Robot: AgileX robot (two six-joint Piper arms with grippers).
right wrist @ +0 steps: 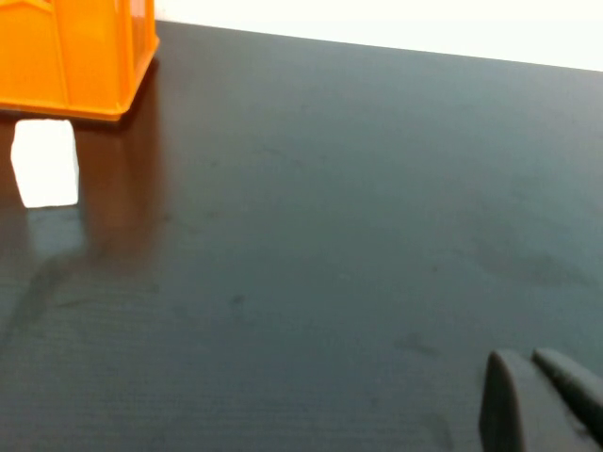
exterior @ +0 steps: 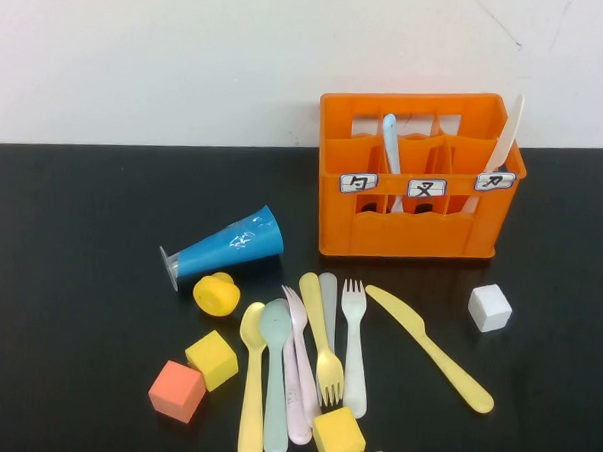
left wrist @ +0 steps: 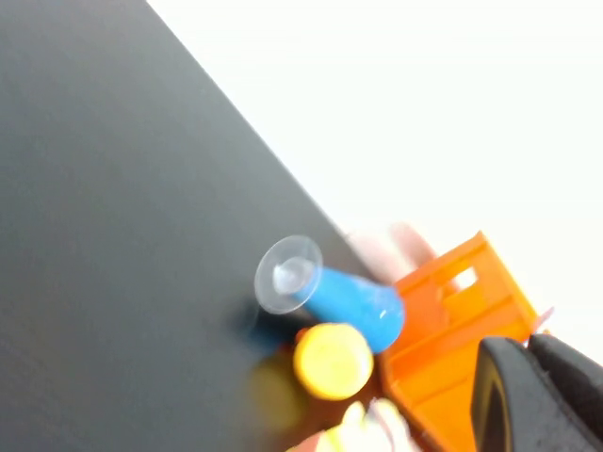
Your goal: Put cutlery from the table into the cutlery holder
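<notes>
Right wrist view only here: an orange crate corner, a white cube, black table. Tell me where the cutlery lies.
Observer: High view: loose pastel plastic cutlery is clustered on the glossy black table before the orange plastic cutlery holder, with a yellow plastic knife nearest your white cube.
Operator: Report what's already in the holder.
Observer: A pale blue utensil and a white one stand in it.
Operator: Locate the arms.
Observer: Neither shows in the high view. The left gripper faces the lying blue cone; the right gripper hangs over the table.

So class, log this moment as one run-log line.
left hand: shut, off-table | right hand: shut, off-table | orange plastic crate: two pieces | glossy black tabletop: eight
</notes>
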